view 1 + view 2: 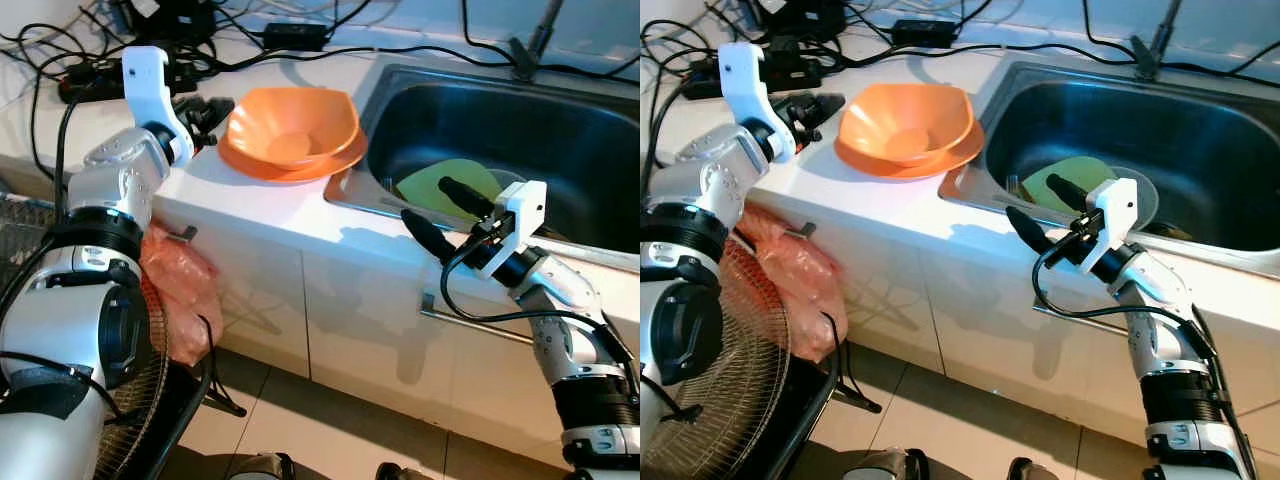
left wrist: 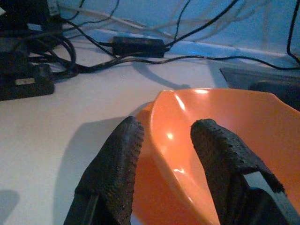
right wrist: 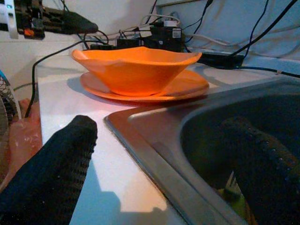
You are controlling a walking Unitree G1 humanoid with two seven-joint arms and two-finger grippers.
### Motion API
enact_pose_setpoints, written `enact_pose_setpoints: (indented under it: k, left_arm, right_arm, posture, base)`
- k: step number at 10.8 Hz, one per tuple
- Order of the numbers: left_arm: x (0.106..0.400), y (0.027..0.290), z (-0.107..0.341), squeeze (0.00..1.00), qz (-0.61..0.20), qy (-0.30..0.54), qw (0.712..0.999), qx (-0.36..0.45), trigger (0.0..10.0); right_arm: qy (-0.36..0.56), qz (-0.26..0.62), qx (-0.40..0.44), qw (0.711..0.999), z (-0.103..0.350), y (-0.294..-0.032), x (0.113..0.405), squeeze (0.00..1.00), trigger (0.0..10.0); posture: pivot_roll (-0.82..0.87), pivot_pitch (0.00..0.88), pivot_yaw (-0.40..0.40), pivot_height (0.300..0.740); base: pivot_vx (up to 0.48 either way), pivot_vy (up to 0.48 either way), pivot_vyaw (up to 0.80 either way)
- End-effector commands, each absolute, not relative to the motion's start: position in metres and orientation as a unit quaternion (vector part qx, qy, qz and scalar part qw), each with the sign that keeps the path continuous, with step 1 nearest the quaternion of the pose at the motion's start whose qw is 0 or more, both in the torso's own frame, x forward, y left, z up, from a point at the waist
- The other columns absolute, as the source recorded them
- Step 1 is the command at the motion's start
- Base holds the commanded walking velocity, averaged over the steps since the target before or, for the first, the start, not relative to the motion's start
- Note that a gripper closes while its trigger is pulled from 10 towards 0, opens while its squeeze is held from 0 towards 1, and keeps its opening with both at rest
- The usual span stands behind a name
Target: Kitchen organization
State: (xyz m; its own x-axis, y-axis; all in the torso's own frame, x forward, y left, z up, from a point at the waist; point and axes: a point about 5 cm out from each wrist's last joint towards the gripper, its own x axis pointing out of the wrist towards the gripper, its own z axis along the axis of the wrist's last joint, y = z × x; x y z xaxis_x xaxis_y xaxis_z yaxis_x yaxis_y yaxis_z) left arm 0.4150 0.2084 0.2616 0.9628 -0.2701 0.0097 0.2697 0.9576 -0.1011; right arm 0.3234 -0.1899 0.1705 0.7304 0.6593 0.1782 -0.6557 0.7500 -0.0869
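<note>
Orange bowl (image 1: 292, 128) sits on an orange plate (image 1: 340, 158) on the white counter (image 1: 240, 200), right at the counter's sink-side edge, the plate touching the sink rim. Left gripper (image 2: 166, 154) is at the bowl's near-left rim: fingers (image 2: 115, 161) part open, both outside the bowl, just left of it (cannot tell if either pad actually touches). Nothing clamped.

Right gripper (image 1: 445, 212) hovers over the front edge of the steel sink (image 1: 560, 120), fingers spread wide, one over the counter strip in front, one over the basin; holding nothing. Inside the sink, near its front wall, lies a green plate (image 1: 440, 185) with a clear dish (image 1: 1140, 195) beside it (other bits in there too small to tell).

Back edge of the counter: tangle of black cables (image 1: 250, 50) and a black power adapter (image 2: 138, 46). Sink tap base (image 1: 525, 55) at the back rim. Below the counter's left end, a reddish plastic bag (image 1: 180, 290) hangs by the cabinet front, next to a fan's wire grille (image 1: 730, 370). A metal cabinet handle (image 1: 470, 322) runs under the sink.
</note>
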Motion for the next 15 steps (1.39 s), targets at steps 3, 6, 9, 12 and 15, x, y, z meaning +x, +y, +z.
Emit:
enact_pose_setpoints:
  k: [3,6,9,12,15]
  left_arm:
    - [0.419,0.191,0.248,0.0,-0.135,0.047,0.989,-0.046,10.0]
    - [0.423,0.173,0.246,0.0,-0.141,0.056,0.987,-0.048,10.0]
    - [0.424,0.169,0.255,0.0,-0.134,0.042,0.989,-0.047,10.0]
    - [0.425,0.177,0.27,0.0,-0.104,0.0,0.991,-0.08,10.0]
    - [0.424,0.19,0.265,0.0,-0.082,0.013,0.992,-0.09,10.0]
  right_arm:
    - [-0.098,0.368,-0.01,0.924,0.17,-0.183,0.321,0.0,10.0]
    - [-0.098,0.367,-0.01,0.925,0.17,-0.183,0.321,0.0,10.0]
    - [-0.098,0.367,-0.01,0.925,0.169,-0.183,0.32,0.0,10.0]
    - [-0.095,0.374,-0.008,0.923,0.168,-0.18,0.32,0.0,10.0]
    - [-0.094,0.378,-0.007,0.921,0.168,-0.18,0.319,0.0,10.0]
  posture:
    - [0.02,0.126,0.073,0.74]
    - [0.02,0.124,0.077,0.74]
    - [0.02,0.124,0.079,0.74]
    - [0.02,0.125,0.072,0.74]
    - [0.03,0.126,0.067,0.74]
  base:
    - [0.0,0.0,0.0]
    - [0.0,0.0,0.0]
    - [0.0,0.0,0.0]
    - [0.0,0.0,0.0]
    - [0.0,0.0,0.0]
